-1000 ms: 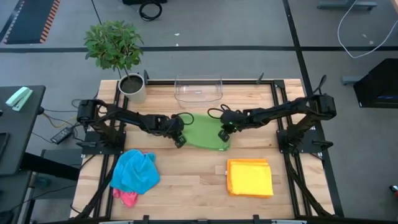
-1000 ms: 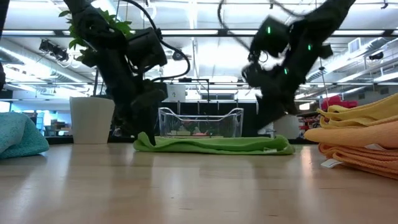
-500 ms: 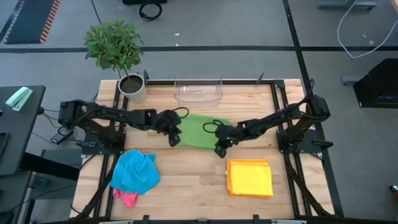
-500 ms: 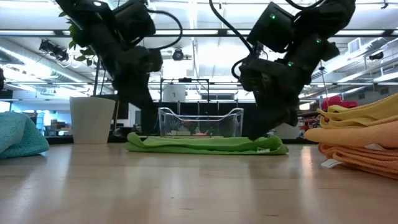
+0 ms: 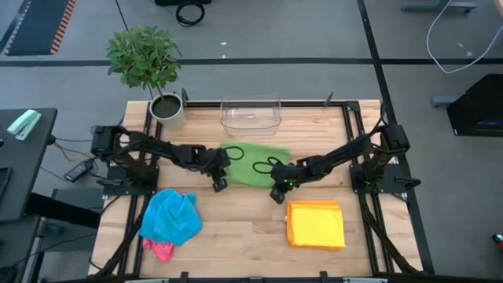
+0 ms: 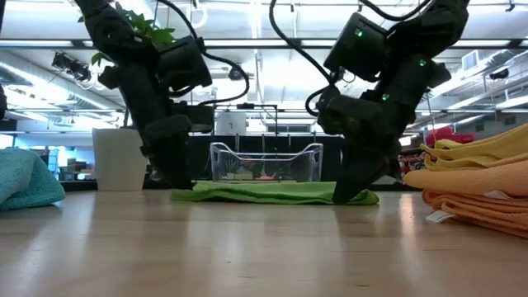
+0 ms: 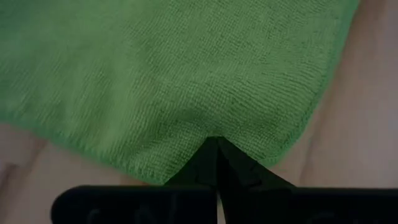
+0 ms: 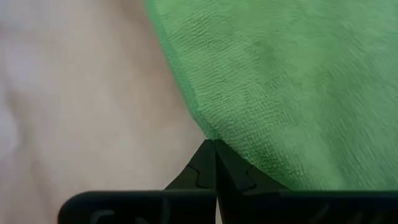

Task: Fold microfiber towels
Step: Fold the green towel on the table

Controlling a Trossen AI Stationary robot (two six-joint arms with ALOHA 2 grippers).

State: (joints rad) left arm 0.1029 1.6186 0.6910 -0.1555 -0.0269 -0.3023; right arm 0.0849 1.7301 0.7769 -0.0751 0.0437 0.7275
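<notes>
A: Green towel [image 5: 253, 163] spread flat mid-table, just in front of clear plastic bin [image 5: 251, 112]. Left gripper [image 5: 219, 184] down at its near left corner, fingers pressed together, pinching the hem [image 7: 211, 140].

B: Right gripper [image 5: 276, 194] likewise at the near right corner, fingertips closed tight on the towel edge [image 8: 211, 134]. Seen from table height: both grippers low on the wood, cloth [image 6: 272, 193] lying between them.

A: Elsewhere: folded yellow towels [image 5: 315, 224] stacked near the right front; blue towel [image 5: 170, 216] crumpled over pink towel [image 5: 161, 250] at left front. Potted plant [image 5: 148, 69] at the far left corner.
</notes>
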